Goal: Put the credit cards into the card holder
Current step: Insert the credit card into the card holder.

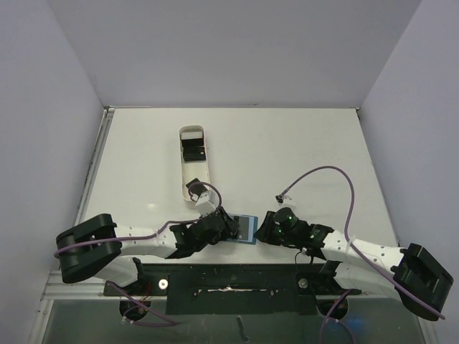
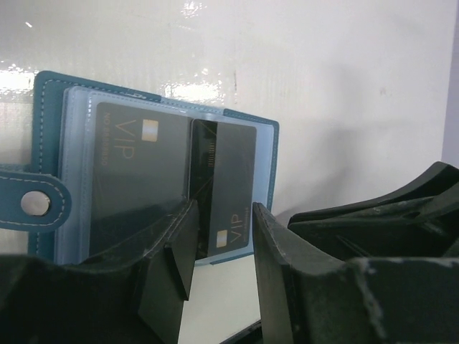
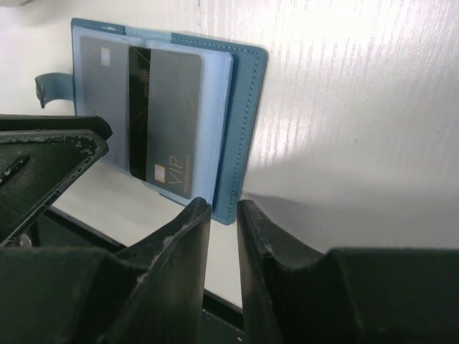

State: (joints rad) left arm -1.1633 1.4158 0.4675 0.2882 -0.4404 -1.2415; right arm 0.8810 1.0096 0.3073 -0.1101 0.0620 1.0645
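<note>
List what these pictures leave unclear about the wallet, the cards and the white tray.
- Top view: the left pincer covers the left edge of the card holder; its cards are unclear.
- Top view: dark contents of the white tray too small to count.
- Left wrist: left pincer flanks the protruding card; grip or gap, unclear.
- Right wrist: the other arm partly hides the holder.
</note>
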